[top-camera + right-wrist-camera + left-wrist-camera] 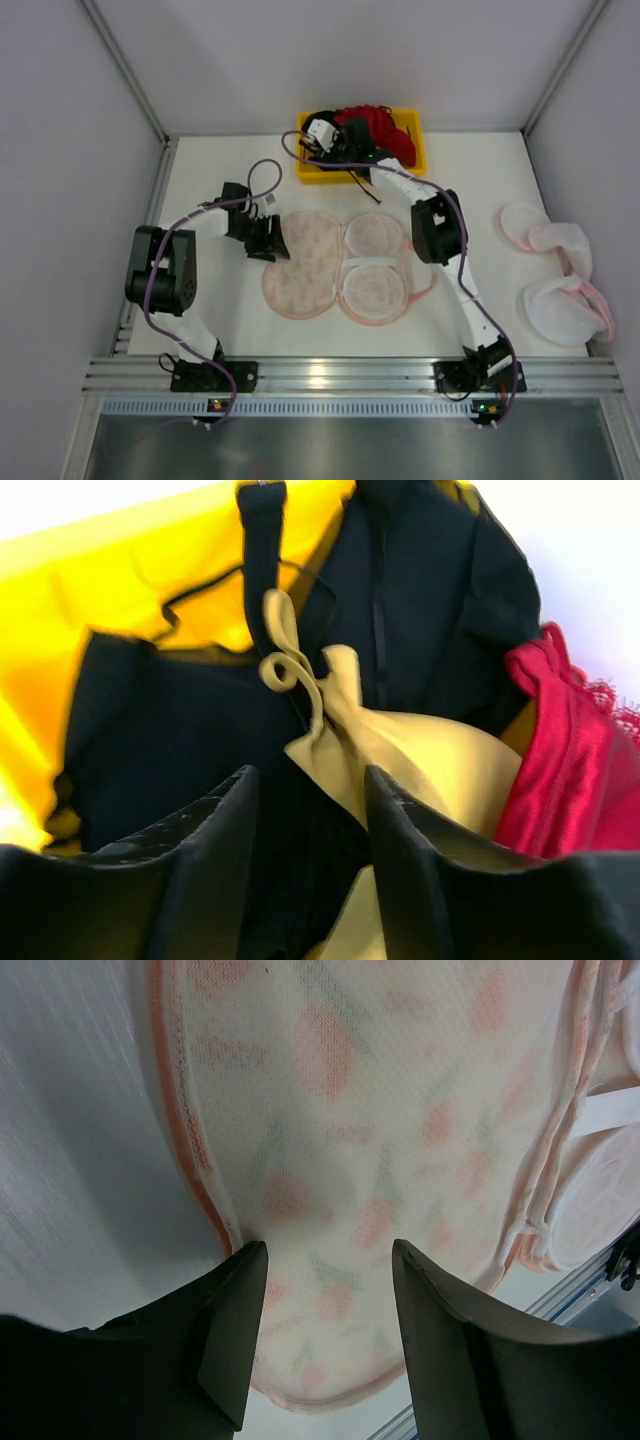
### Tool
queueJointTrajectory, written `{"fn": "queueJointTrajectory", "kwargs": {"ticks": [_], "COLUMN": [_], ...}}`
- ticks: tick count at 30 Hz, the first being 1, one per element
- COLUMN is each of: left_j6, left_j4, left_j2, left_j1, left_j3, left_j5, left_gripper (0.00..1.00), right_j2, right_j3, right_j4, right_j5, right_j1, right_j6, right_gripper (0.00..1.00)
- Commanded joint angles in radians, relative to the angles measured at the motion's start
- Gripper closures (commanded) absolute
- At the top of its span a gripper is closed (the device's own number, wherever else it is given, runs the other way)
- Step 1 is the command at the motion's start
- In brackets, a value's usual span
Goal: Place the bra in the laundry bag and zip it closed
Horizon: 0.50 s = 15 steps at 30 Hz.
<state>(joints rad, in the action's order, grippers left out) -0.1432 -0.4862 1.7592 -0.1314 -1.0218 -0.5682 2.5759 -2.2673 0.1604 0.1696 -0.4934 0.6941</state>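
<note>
Jaws of the right gripper (pixel 310 780) stand spread with nothing between them, poised low over the yellow bin (pixel 310 172) at the far edge of the worktop (pixel 470 170). Directly under them lie the black bras (pixel 150 740) and the yellow bra (pixel 430 760), not the target.

The bra (pixel 570 760) lies to the right of the jaws in the wrist view, off their centreline and apart from both fingers. The top view agrees: its red fabric is heaped in the far right part of the bin. It is bunched, so its long axis cannot be told with certainty; the visible fold runs roughly along the line of the fingers. The right arm is plainly the nearer.

Judgement: the coming grasp calls for a sideways shift to the right before closing. Room is tight, with the yellow bra touching the red fabric and the bin wall close by, so taking a second garment is a risk.

The left gripper (pixel 328 1255) also has its jaws spread and empty, over the left lobe of the laundry bag (pixel 350 1110). The bag lies flat mid-worktop and appears opened out. Plain white bags (pixel 555 300) lie well apart at the right.
</note>
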Motion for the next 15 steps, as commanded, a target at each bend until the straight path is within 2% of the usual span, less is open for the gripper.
{"fn": "queueJointTrajectory", "kwargs": {"ticks": [1, 2, 3, 5, 6, 7, 15], "left_j6": [0.002, 0.002, 0.002, 0.002, 0.005, 0.008, 0.014], "left_j4": [-0.012, -0.011, -0.011, -0.011, -0.012, -0.011, -0.011], "left_j2": [-0.033, -0.035, -0.035, -0.03, -0.024, -0.02, -0.012], "left_j1": [0.009, 0.009, 0.009, 0.009, 0.009, 0.009, 0.007], "left_j3": [0.026, 0.029, 0.031, 0.031, 0.029, 0.028, 0.016], "left_j5": [0.014, 0.016, 0.013, 0.014, 0.013, 0.016, 0.013], "left_gripper": [0.41, 0.41, 0.4, 0.41, 0.4, 0.41, 0.41], "right_j2": [-0.028, -0.039, -0.061, -0.088, -0.115, -0.128, -0.244], "right_j3": [-0.048, -0.044, -0.043, -0.041, -0.041, -0.041, -0.041], "right_j4": [-0.058, -0.062, -0.073, -0.088, -0.096, -0.102, -0.096], "right_j5": [-0.022, -0.024, -0.021, -0.016, -0.015, -0.015, 0.01], "right_j1": [0.019, 0.021, 0.021, 0.021, 0.021, 0.019, 0.027], "right_j6": [0.007, 0.001, -0.014, -0.031, -0.045, -0.053, -0.128], "right_gripper": [0.59, 0.64, 0.74, 0.85, 0.97, 1.0, 1.0]}}
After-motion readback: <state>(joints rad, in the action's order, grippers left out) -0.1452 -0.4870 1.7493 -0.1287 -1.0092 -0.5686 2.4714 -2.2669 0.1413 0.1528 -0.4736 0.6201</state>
